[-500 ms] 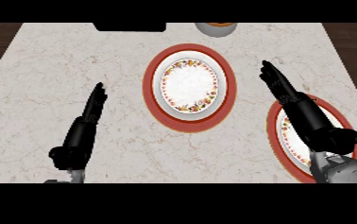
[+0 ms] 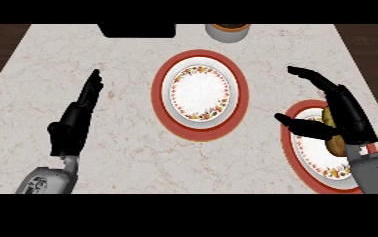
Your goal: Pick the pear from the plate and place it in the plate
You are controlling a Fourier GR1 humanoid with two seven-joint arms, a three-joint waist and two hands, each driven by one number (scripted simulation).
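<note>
The pear (image 2: 334, 131) lies on the right plate (image 2: 295, 153), near that plate's upper right part and mostly hidden by the right hand (image 2: 341, 115), which hangs over it with fingers spread and thumb set apart toward the middle of the view, holding nothing. That open span looks like a pre-grasp: fingers on the far side of the fruit and thumb on the near side, so closing would trap the pear between them. Whether any finger already touches the fruit cannot be told. The left hand (image 2: 76, 117) rests at the left, fingers straight and pointing away, empty and well apart from both plates; it seems parked out of the way, since the pear sits on the right arm's side. The middle plate (image 2: 166, 98), with nothing on its white centre, is the likely goal, and it sits just left of the right plate with a narrow strip of bare surface (image 2: 118, 56) between their red rims. The right plate runs close to the surface's right and near edges, so there is little room on that side; a lift should go up and leftward. Along the far edge stand a dark box (image 2: 137, 30) and a round pot (image 2: 229, 31), near the middle plate's far rim but out of the straight path between plates. The carry across looks short and unobstructed.
</note>
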